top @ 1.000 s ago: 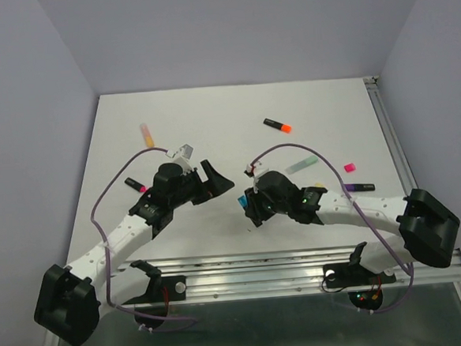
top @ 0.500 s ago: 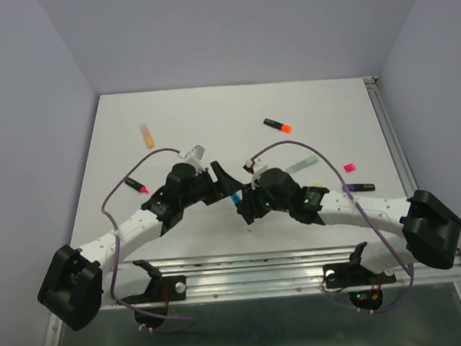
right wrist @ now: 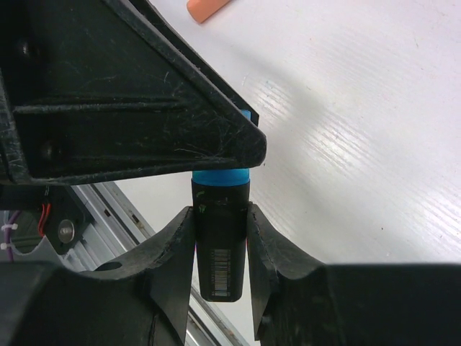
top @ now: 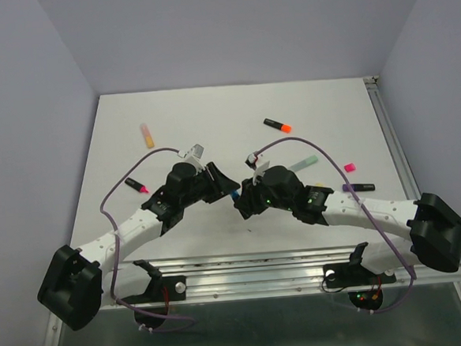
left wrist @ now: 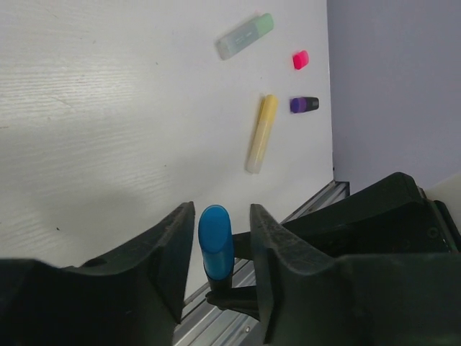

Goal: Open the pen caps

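My left gripper [left wrist: 222,220] straddles the blue cap [left wrist: 215,234], jaws spread with a thin gap on either side; my right gripper [right wrist: 220,220] pinches the same highlighter's black barrel [right wrist: 220,252], holding it off the table [left wrist: 108,108] between the two arms; beyond lie a yellow highlighter [left wrist: 261,133], a loose pink cap [left wrist: 300,59] and a purple cap [left wrist: 297,105].
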You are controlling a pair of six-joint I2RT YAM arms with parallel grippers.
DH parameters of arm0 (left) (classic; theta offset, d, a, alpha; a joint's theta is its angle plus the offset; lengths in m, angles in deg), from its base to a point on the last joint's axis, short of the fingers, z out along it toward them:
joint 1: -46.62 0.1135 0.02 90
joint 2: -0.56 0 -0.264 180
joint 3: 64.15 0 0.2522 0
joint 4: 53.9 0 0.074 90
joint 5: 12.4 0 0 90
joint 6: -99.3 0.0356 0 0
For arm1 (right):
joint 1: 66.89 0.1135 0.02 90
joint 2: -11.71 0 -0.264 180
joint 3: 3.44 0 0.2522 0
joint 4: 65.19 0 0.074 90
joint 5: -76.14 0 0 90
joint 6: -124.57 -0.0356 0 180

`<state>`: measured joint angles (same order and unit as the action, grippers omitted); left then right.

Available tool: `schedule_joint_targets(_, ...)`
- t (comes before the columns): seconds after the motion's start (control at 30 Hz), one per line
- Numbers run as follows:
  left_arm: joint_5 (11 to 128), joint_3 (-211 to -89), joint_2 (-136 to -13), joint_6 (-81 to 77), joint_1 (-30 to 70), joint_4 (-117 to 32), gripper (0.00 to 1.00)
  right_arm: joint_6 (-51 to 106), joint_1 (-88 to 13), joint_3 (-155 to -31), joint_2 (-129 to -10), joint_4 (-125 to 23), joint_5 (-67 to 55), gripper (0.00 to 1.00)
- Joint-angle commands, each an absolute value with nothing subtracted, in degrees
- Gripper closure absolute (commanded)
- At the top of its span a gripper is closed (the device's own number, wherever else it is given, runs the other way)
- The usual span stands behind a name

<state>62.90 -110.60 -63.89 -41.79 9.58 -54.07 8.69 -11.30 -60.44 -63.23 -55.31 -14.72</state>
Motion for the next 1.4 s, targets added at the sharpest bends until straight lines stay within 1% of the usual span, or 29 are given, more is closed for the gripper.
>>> schedule_joint_targets(0.0,62.7,-112.9,-63.5,-41.5,9.2,-56.0,0.6,9.3,-11.0,-63.8,-62.2,-58.6,-16.1,0.99)
schedule_joint_targets(0.07,62.5,-113.0,-63.4,-41.6,9.2,-56.0,0.71,9.5,-10.9,-64.3,-62.6,-58.3,-16.0,0.99)
schedule_joint_targets(0.1,62.3,-113.0,-63.4,-41.6,9.2,-56.0,0.8,9.6,-10.9,-64.5,-62.7,-58.2,-16.0,0.99)
schedule_joint_targets(0.23,61.3,-113.0,-63.3,-41.3,9.3,-56.0,0.92,10.1,-11.0,-65.3,-63.0,-57.9,-17.7,0.99)
schedule_joint_targets(0.3,61.3,-112.8,-63.2,-41.5,9.1,-56.0,1.0,10.3,-11.0,-65.6,-63.1,-58.0,-17.9,0.99)
schedule_joint_targets(0.37,61.7,-112.3,-62.6,-42.0,9.1,-56.4,1.0,10.3,-10.9,-66.2,-63.4,-57.9,-18.1,0.98)
schedule_joint_targets(0.47,61.8,-111.3,-61.5,-43.1,8.9,-58.2,1.0,10.5,-10.9,-66.9,-64.1,-57.3,-18.4,0.89)
schedule_joint_targets(0.5,61.7,-111.2,-61.1,-43.6,8.9,-58.5,1.0,10.6,-10.9,-67.0,-64.1,-57.1,-18.3,0.81)
schedule_joint_targets(0.57,61.9,-111.1,-60.4,-44.3,8.9,-58.9,1.0,10.7,-11.0,-67.2,-64.5,-57.2,-18.1,0.7)
schedule_joint_targets(0.7,62.7,-110.9,-59.2,-45.2,8.8,-59.1,1.0,10.8,-10.9,-67.6,-65.4,-57.2,-17.3,0.64)
schedule_joint_targets(0.77,63.1,-110.8,-59.0,-45.5,8.8,-59.2,1.0,10.8,-11.0,-67.9,-65.5,-57.3,-16.7,0.58)
schedule_joint_targets(0.8,63.2,-110.8,-59.0,-45.7,8.8,-59.3,1.0,10.8,-11.0,-68.2,-66.0,-57.3,-16.0,0.54)
schedule_joint_targets(0.9,63.3,-110.4,-58.8,-45.8,8.7,-60.2,1.0,10.5,-10.9,-68.4,-66.5,-57.3,-14.7,0.5)
schedule_joint_targets(0.97,63.0,-110.3,-58.6,-45.8,8.7,-60.7,1.0,10.3,-10.9,-68.4,-66.6,-57.4,-14.4,0.44)
schedule_joint_targets(1.0,62.8,-110.4,-58.4,-45.7,8.7,-60.7,1.0,10.2,-11.0,-68.4,-66.7,-57.3,-14.5,0.43)
schedule_joint_targets(1.07,63.1,-110.8,-58.4,-45.8,8.7,-60.4,1.0,10.0,-11.0,-68.5,-66.7,-56.8,-14.7,0.48)
schedule_joint_targets(1.1,63.5,-111.0,-58.4,-45.8,8.7,-60.2,1.0,9.9,-11.0,-68.6,-66.8,-56.7,-14.7,0.52)
schedule_joint_targets(1.13,64.1,-111.2,-58.6,-45.6,8.7,-59.5,1.0,9.8,-11.0,-68.6,-66.7,-56.7,-15.0,0.64)
schedule_joint_targets(1.17,64.5,-111.3,-58.7,-45.5,8.7,-59.1,1.0,9.9,-10.9,-68.6,-66.6,-56.6,-15.0,0.7)
schedule_joint_targets(1.2,64.9,-111.5,-59.1,-45.5,8.7,-58.3,1.0,10.0,-11.0,-68.5,-66.5,-56.7,-14.9,0.86)
schedule_joint_targets(1.27,66.3,-111.9,-59.5,-45.4,8.7,-57.6,1.0,10.6,-11.0,-68.4,-66.4,-56.5,-14.2,0.99)
schedule_joint_targets(1.3,67.3,-112.1,-59.8,-45.4,8.8,-56.9,1.0,10.8,-11.0,-68.4,-66.3,-56.1,-14.1,0.99)
schedule_joint_targets(1.37,73.0,-113.6,-60.4,-44.9,9.1,-55.4,1.0,11.5,-11.0,-68.3,-66.3,-55.0,-11.1,0.99)
